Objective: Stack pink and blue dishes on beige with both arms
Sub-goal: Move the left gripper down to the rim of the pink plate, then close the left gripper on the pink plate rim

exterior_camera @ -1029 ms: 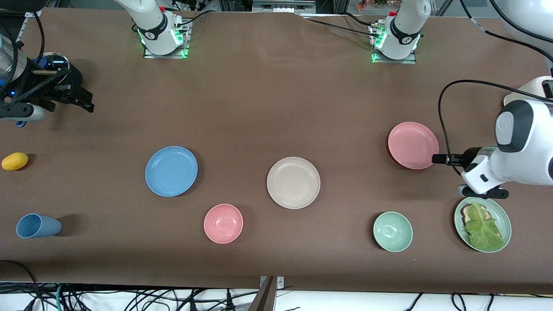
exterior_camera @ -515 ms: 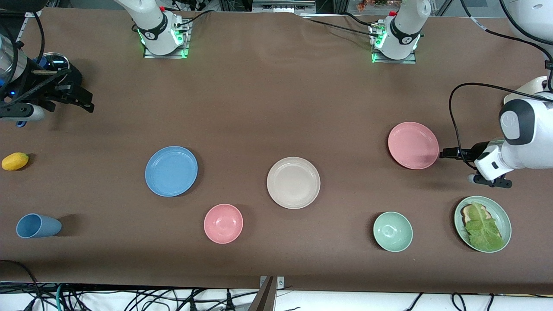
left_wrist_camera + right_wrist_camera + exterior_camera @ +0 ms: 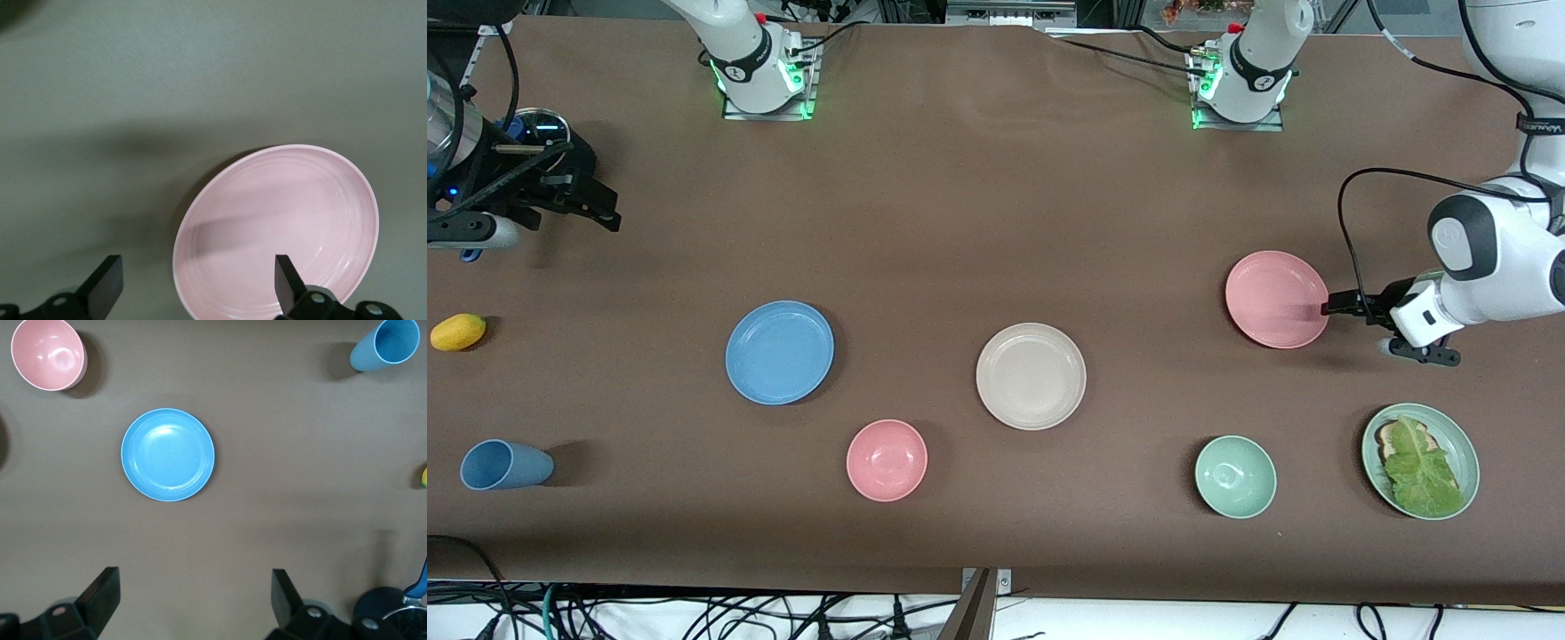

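Observation:
The pale pink plate (image 3: 1276,298) lies toward the left arm's end of the table. My left gripper (image 3: 1327,308) is at its rim, open. In the left wrist view the pink plate (image 3: 280,227) has its near rim between the spread fingers of the left gripper (image 3: 197,265); nothing is held. The light blue plate (image 3: 779,352) lies toward the right arm's end, and the beige plate (image 3: 1031,375) sits between the two, bare. My right gripper (image 3: 607,213) hangs open over the table's right-arm end. The right wrist view shows the blue plate (image 3: 167,455) well ahead of the right gripper (image 3: 193,577).
A pink bowl (image 3: 887,460) and a mint bowl (image 3: 1235,476) stand nearer the front camera than the plates. A mint plate (image 3: 1368,449) with lettuce sits close to the left arm's wrist. A blue cup (image 3: 505,464) and a yellow fruit (image 3: 458,332) lie at the right arm's end.
The left arm's wrist has swung away from the lettuce plate toward the bases; its gripper drew slightly off the pink plate's rim, then came back to it. The right arm has not moved.

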{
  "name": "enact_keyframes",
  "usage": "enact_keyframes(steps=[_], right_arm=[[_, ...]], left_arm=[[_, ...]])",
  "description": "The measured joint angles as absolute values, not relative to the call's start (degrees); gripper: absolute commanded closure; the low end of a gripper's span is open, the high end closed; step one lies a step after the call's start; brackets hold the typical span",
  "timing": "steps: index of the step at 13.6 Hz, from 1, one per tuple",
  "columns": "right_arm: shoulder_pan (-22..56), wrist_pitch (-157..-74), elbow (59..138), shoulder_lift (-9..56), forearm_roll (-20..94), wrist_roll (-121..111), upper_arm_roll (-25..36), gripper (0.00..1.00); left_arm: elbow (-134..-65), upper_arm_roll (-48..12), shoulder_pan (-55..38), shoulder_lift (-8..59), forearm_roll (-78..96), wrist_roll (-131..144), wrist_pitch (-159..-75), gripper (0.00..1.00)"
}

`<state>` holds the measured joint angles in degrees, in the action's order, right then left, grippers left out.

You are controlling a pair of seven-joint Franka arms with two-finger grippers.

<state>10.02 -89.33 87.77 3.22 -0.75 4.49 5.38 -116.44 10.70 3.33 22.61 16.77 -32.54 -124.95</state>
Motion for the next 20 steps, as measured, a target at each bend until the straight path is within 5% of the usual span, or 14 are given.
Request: enact_keyframes(steps=[20], right_arm=[[10.04, -89.22, 87.77, 3.22, -0.75, 4.49, 5.36, 0.00]], left_arm=[[-123.83, 11.35, 3.46, 23.89, 23.55, -40.76, -133.12, 0.00]])
